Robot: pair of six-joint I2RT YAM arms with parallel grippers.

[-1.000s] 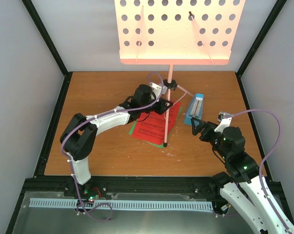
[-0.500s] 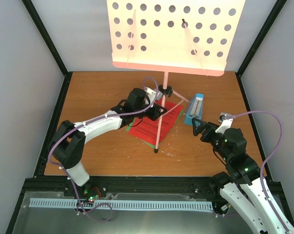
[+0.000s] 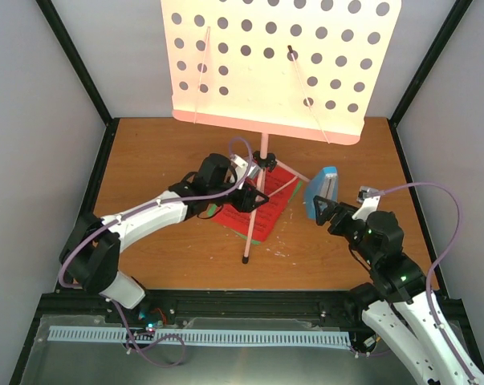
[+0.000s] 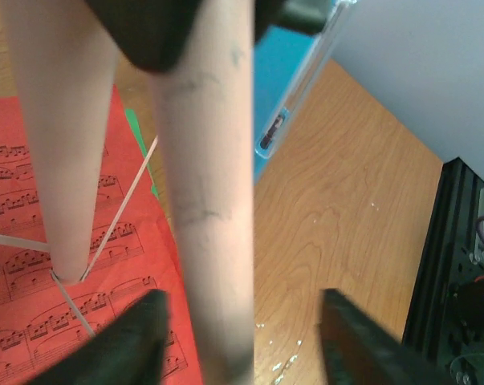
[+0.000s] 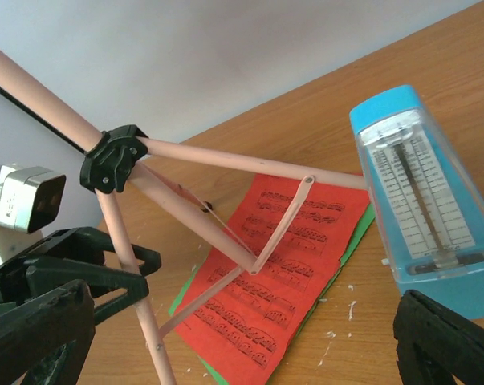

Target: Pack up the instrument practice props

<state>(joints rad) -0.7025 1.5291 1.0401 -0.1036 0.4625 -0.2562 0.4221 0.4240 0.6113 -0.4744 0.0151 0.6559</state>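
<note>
The pink music stand (image 3: 274, 64) stands upright, its hole-punched desk high at the back. One tripod leg (image 4: 213, 200) runs between the jaws of my left gripper (image 3: 254, 198), which stand open, with a gap showing on the right side of the leg. Under the tripod lie the red sheet-music page (image 3: 267, 207) and the green page (image 3: 216, 211) beneath it. The blue metronome (image 3: 323, 189) stands just right of the pages, and another stand leg (image 5: 250, 160) reaches its side. My right gripper (image 3: 323, 211) hangs open right in front of the metronome (image 5: 422, 208), holding nothing.
Black frame rails (image 3: 89, 200) border the wooden table (image 3: 161, 257) on the left, right and near sides, and white walls close it in. White crumbs (image 5: 342, 309) are scattered on the wood by the pages.
The stand has swung left, its front foot sliding toward the near left. My left arm moved with it and its jaws opened off the leg. The right arm stayed still.
</note>
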